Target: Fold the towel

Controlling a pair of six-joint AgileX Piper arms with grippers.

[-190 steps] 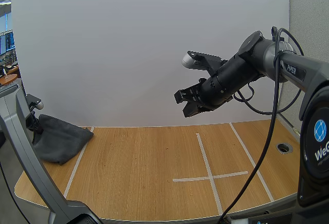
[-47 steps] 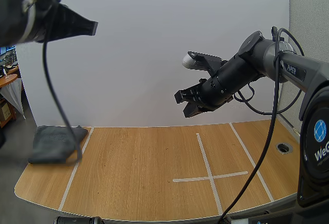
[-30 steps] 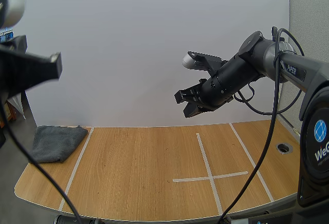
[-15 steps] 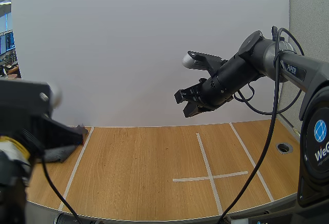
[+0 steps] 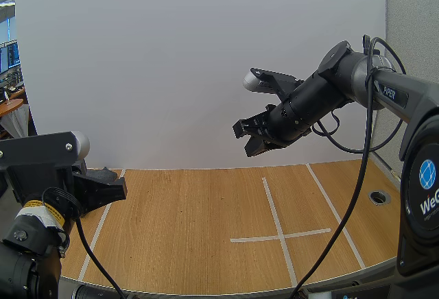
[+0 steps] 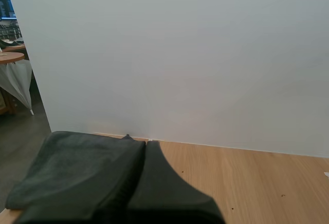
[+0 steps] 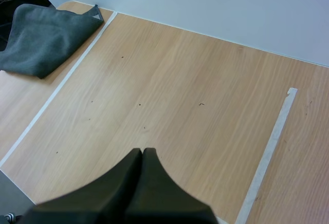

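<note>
Approach: left pincer beside towel, desk 10 o'clock.
It and right pincer closed, empty; open left, pinch one corner.

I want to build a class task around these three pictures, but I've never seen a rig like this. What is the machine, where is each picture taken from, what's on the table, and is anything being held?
The machine is two robot arms working at a wooden table. The wide picture comes from a camera above and behind the arms. The other two pictures come from cameras riding on each arm's wrist. The dark wedge close up in each wrist picture is that arm's own grasping part. The left fingers are low, beside a dark grey towel lying at the table's far left corner. The right fingers hang high over bare wood marked with pale tape lines. Both pairs are shut together with nothing between them, so nothing is held.
</note>
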